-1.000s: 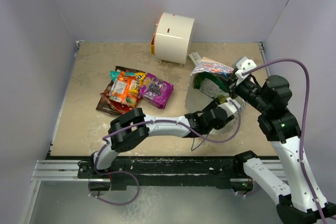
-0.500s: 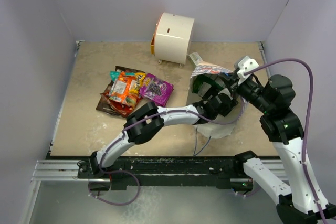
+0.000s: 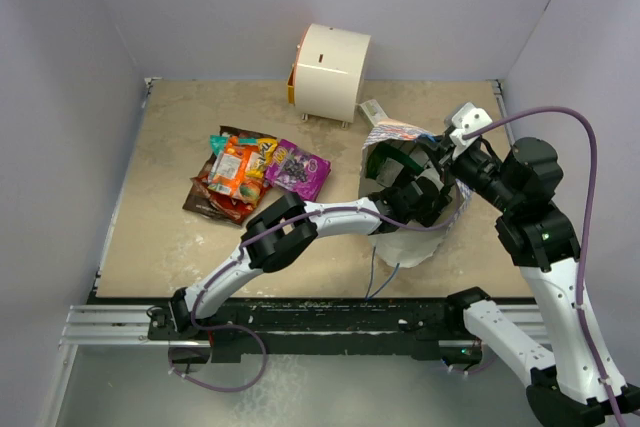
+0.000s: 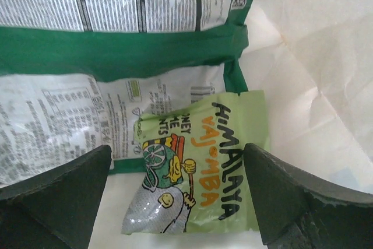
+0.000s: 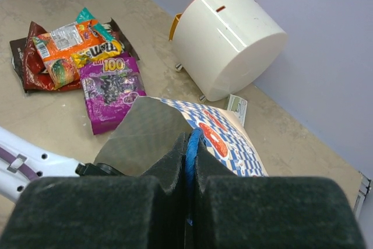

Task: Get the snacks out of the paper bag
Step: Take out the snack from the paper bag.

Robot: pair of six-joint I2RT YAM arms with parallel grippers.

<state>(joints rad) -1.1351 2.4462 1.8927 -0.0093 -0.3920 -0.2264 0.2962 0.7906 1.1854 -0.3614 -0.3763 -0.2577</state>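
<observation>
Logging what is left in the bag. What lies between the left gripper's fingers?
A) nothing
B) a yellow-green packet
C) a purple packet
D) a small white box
B: the left wrist view shows the yellow-green packet lying between the spread fingers of the left gripper, inside the paper bag.

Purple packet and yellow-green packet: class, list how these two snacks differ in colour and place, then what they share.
Colour: the purple packet is purple with a dark picture; the yellow-green packet is lime with orange and black lettering.
Place: the purple packet lies out on the table; the yellow-green packet lies inside the paper bag, in the gap of the open left hand.
Shared: both are printed snack packets.
</observation>
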